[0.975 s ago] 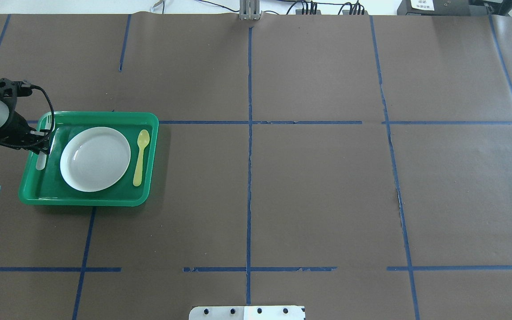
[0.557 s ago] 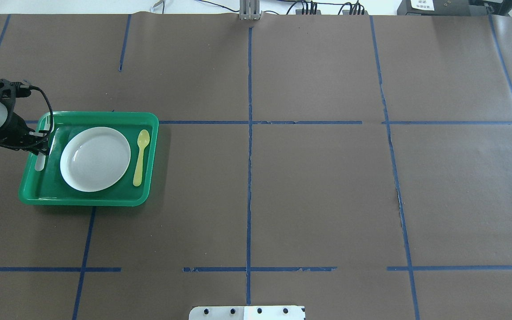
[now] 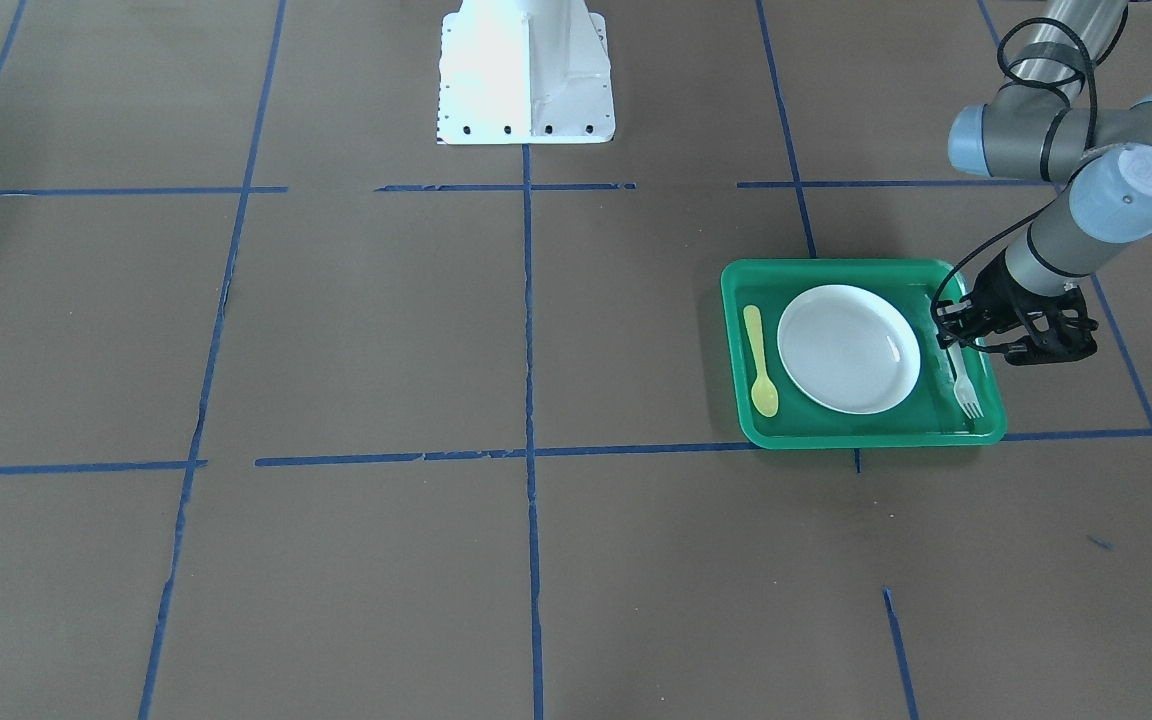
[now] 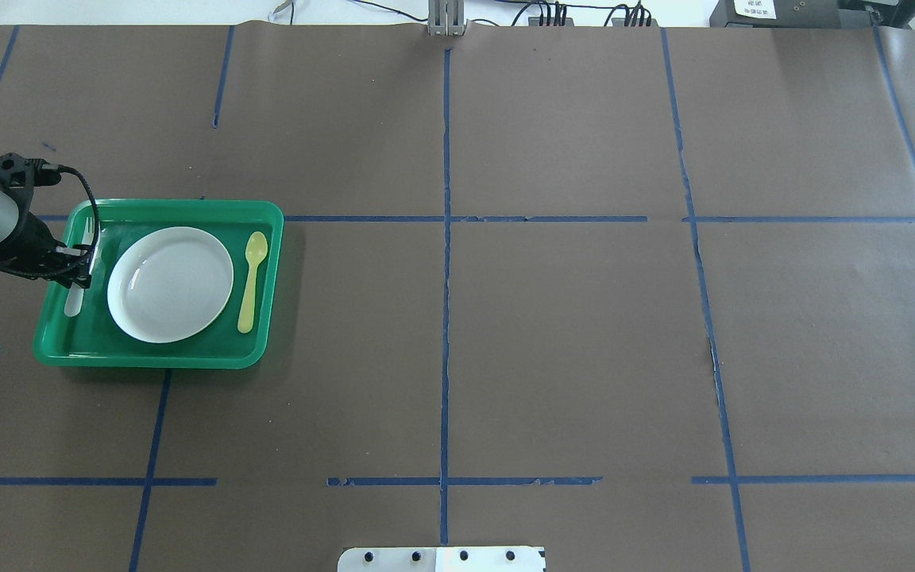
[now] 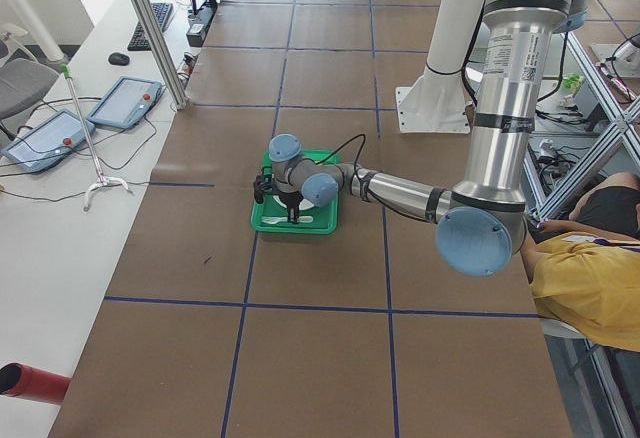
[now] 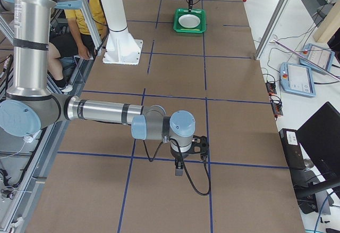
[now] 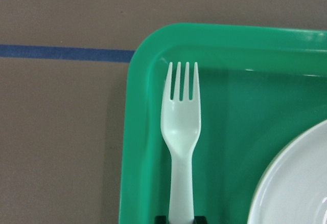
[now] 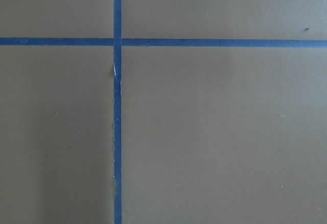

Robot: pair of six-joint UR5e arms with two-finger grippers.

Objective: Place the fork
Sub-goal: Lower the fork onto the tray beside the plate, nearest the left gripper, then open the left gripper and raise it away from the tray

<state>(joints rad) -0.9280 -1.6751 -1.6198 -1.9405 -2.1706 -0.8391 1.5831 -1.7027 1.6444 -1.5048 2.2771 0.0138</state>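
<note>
The pale plastic fork (image 7: 181, 132) is in the left strip of the green tray (image 4: 187, 208), between the tray wall and the white plate (image 4: 170, 284). Its tines point to the far rim. My left gripper (image 4: 83, 268) is low over the fork's handle, with the dark fingertips close against both sides of it in the left wrist view. In the front-facing view the fork (image 3: 967, 392) reaches out from under the gripper (image 3: 948, 335). My right gripper (image 6: 179, 168) hovers over bare table far from the tray; I cannot tell whether it is open or shut.
A yellow spoon (image 4: 251, 278) lies in the tray on the plate's other side. The brown table cover is crossed by blue tape lines. The white robot base (image 3: 526, 70) stands at the table's middle edge. An operator sits beside the base.
The left wrist has drawn back a little. The fork has shifted slightly toward the near side, its tines moving off the far rim into the tray.
</note>
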